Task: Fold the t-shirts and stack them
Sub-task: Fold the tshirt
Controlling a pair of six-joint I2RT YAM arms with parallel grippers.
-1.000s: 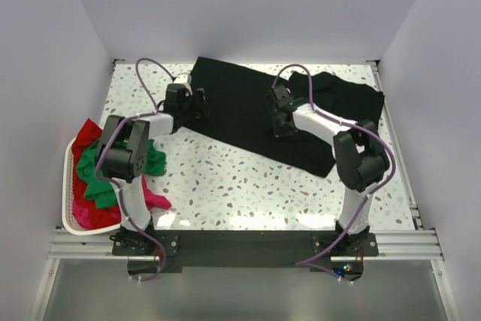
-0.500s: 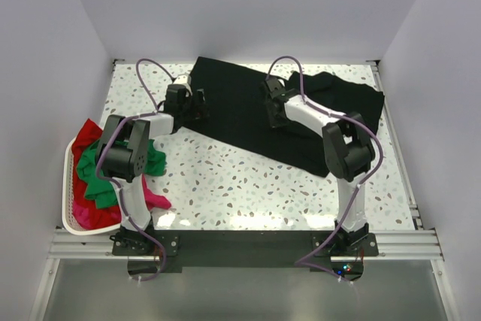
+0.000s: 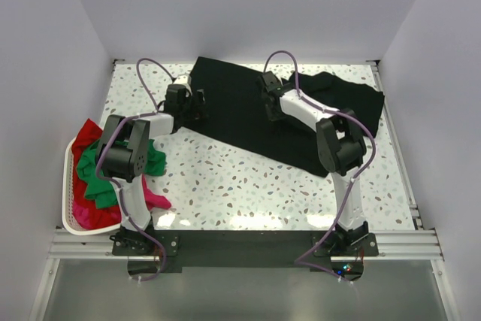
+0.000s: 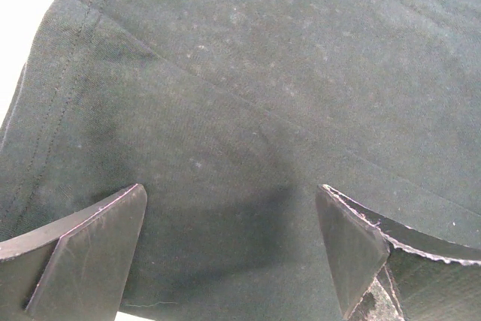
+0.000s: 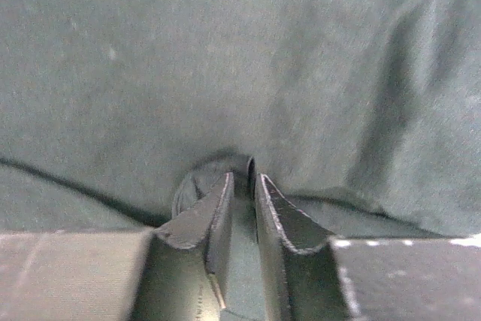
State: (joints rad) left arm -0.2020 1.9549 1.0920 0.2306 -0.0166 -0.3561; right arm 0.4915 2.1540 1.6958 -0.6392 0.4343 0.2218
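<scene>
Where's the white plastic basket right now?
In the top view, the white plastic basket sits at the table's left edge, near side, just left of the left arm's base, heaped with green, red and magenta cloth shirts.

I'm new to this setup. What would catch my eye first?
A big black t-shirt lies spread across the far side of the table, the right gripper pinched on its cloth and the left gripper open over its left edge. Green, red and magenta shirts spill from a white basket at left.
</scene>
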